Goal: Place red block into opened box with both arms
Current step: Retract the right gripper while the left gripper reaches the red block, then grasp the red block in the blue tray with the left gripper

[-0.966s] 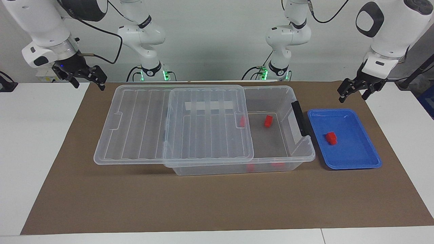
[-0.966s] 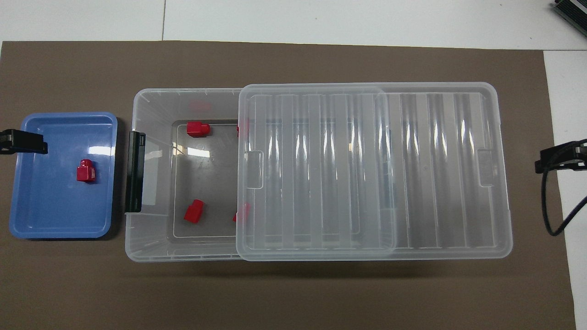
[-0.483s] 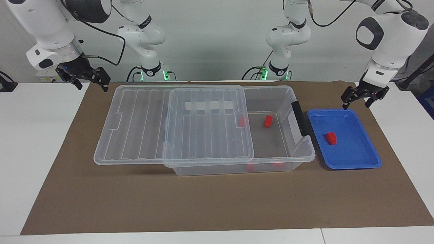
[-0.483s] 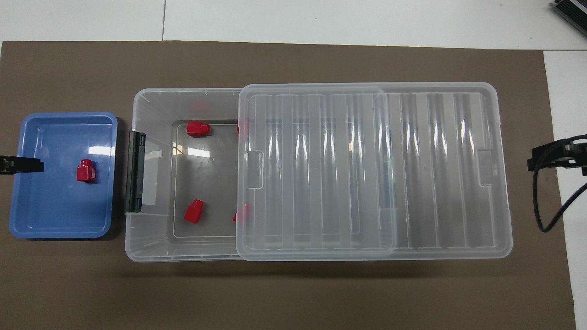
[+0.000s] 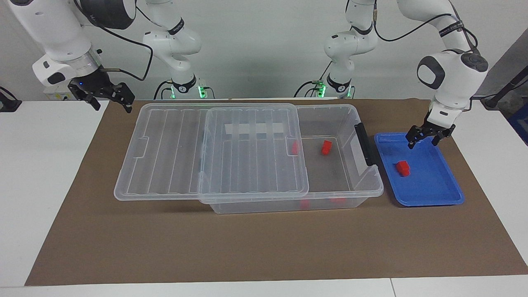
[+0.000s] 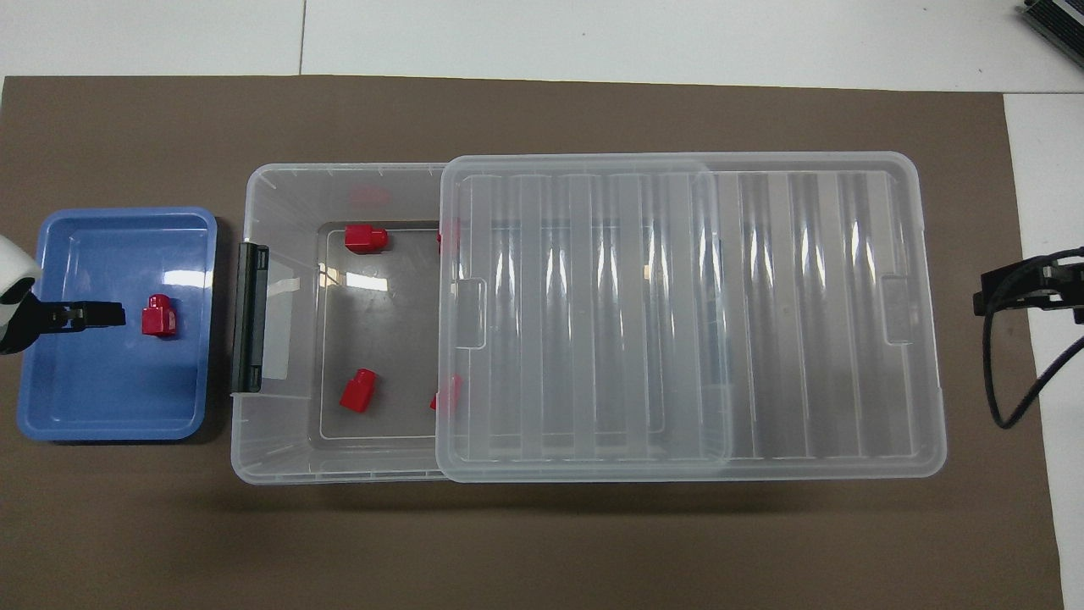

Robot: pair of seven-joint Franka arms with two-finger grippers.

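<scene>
A small red block (image 5: 403,168) (image 6: 158,316) lies in the blue tray (image 5: 433,194) (image 6: 110,407). My left gripper (image 5: 421,140) (image 6: 93,315) hangs open over that tray, still well above the block and not touching it. The clear box (image 5: 371,190) (image 6: 254,449) stands at mid-table. Its ribbed lid (image 5: 251,161) (image 6: 677,313) is slid toward the right arm's end, which leaves the end by the black handle (image 5: 365,144) (image 6: 250,318) uncovered. My right gripper (image 5: 105,97) (image 6: 1029,288) waits open in the air past the lid's end, holding nothing.
Several other red blocks lie inside the box, two in plain sight (image 5: 326,147) (image 6: 359,390) and others partly under the lid. The brown mat (image 5: 247,247) covers most of the white table. A black cable (image 6: 1008,381) hangs from the right arm.
My left gripper has come down and moved in over the blue tray toward the red block. The right gripper shifted slightly early on and has since held still. Box, lid and blocks are unmoved.
</scene>
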